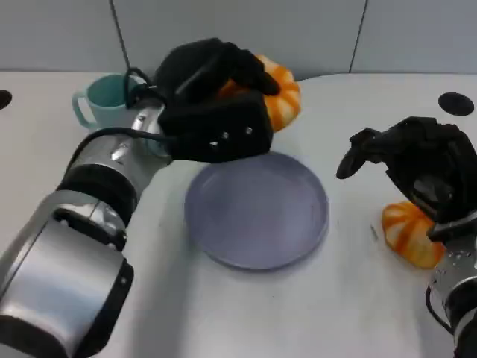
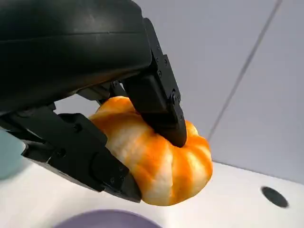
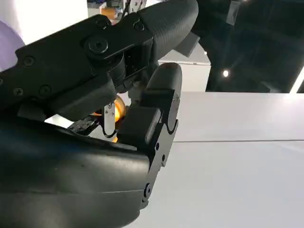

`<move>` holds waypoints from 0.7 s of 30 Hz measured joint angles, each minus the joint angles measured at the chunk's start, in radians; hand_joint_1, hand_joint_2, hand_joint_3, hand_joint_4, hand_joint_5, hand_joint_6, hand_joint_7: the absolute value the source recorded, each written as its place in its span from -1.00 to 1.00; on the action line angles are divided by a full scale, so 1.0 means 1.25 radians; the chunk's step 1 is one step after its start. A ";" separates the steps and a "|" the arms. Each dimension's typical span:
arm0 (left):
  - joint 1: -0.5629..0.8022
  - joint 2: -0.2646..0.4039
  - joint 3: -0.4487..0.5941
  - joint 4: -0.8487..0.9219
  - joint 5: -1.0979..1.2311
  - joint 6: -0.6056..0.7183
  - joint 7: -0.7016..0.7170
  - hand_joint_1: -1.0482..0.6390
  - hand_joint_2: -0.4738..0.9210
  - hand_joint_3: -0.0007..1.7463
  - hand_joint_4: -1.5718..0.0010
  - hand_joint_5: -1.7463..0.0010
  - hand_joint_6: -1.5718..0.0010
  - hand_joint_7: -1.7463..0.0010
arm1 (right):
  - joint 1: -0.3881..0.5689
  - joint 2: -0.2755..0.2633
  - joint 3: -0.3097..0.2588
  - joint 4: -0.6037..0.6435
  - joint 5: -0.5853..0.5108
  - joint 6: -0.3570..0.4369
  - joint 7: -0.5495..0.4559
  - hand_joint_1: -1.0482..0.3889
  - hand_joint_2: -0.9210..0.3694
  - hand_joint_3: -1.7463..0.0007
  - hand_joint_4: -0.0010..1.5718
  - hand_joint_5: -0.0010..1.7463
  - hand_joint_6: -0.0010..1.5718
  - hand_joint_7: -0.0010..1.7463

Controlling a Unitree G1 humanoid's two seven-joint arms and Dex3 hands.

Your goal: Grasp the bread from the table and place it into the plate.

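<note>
Left hand (image 1: 212,93) clamping bread (image 2: 156,156) behind purple plate (image 1: 257,209). Right hand (image 1: 414,168) over second bun (image 1: 410,231) (fingers curled, grip unclear tbh).

You've got a white surface (image 1: 246,313) carrying three things. Purple plate (image 1: 257,209) sits mid-surface, nothing on it. Teal mug (image 1: 104,101) near the far left edge, handle pointing left. One orange-and-white striped bread (image 1: 283,97) at the far edge just beyond the plate; it's lifted, in the left hand. Second bread (image 1: 408,231) lies toward the right edge, well apart from the plate.
</note>
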 measured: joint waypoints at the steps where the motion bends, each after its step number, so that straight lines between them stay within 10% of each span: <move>1: 0.000 -0.001 -0.001 0.000 0.001 0.000 0.000 0.06 0.76 -1.00 -0.28 0.04 -0.58 0.93 | 0.000 0.000 0.000 0.000 0.000 -0.001 0.000 -0.13 -0.90 1.00 -0.02 0.37 0.37 -0.72; 21: 0.002 -0.004 0.008 0.001 -0.012 0.002 -0.001 0.10 0.76 -1.00 -0.24 -0.03 -0.59 0.92 | 0.000 0.004 0.001 -0.002 0.002 -0.003 -0.023 -0.13 -0.90 0.99 -0.04 0.36 0.35 -0.71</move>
